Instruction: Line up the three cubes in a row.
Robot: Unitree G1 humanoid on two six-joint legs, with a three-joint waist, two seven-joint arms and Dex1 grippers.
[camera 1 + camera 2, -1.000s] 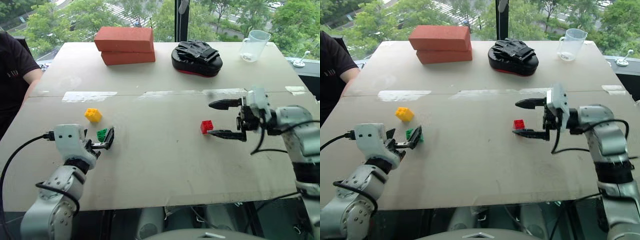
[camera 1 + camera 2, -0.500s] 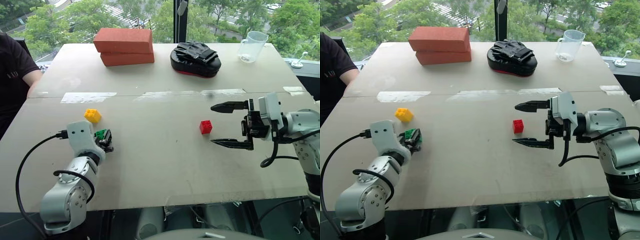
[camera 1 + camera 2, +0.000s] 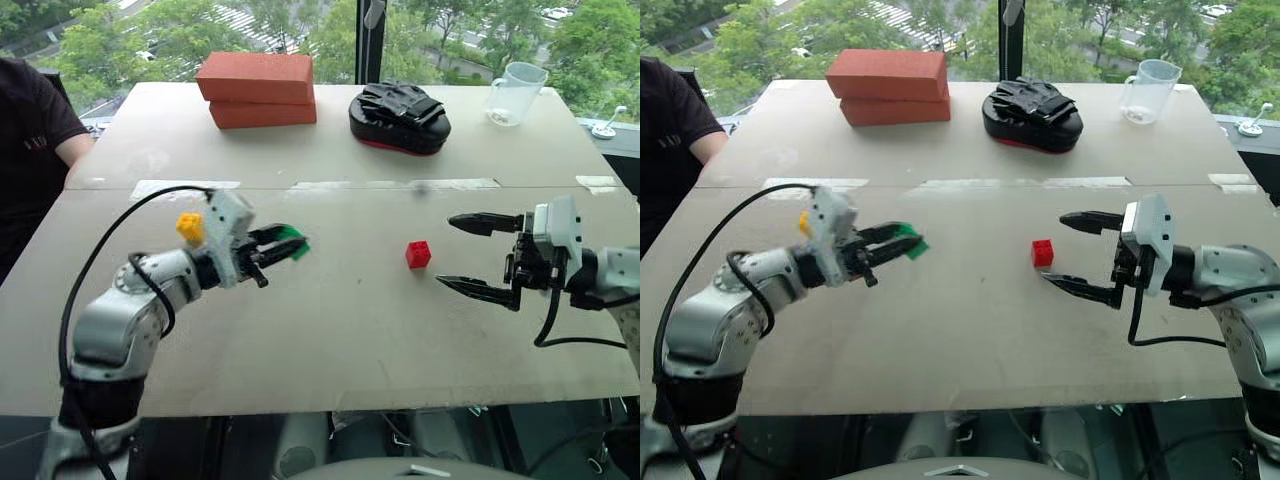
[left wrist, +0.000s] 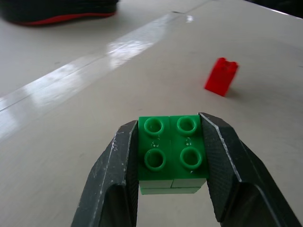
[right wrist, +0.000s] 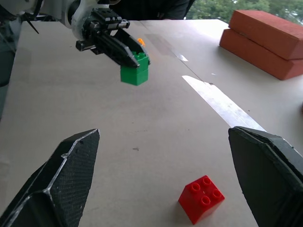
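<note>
Green cube [image 4: 172, 151] is pinched in the left pincer [image 3: 283, 243], raised off the surface [image 3: 340, 330]; red cube [image 3: 418, 254] lies just beside the spread right pincer [image 3: 470, 256]

Held cube [image 3: 291, 242] left of tabletop cube [image 3: 418, 254]

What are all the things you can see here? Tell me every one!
green cube: 1, green, off the table, held in the left gripper
red cube: 1, red, on the table, near the right gripper
yellow cube: 1, yellow, on the table, behind the left arm
bricks: 2, red-orange, stacked at the far side
padded mitt: 1, black, far side, middle
measuring cup: 1, clear, far right corner
table: 1, pale grey
person: 1, dark shirt, far left
left gripper: 1, black, shut on the green cube
right gripper: 1, black, open
</note>
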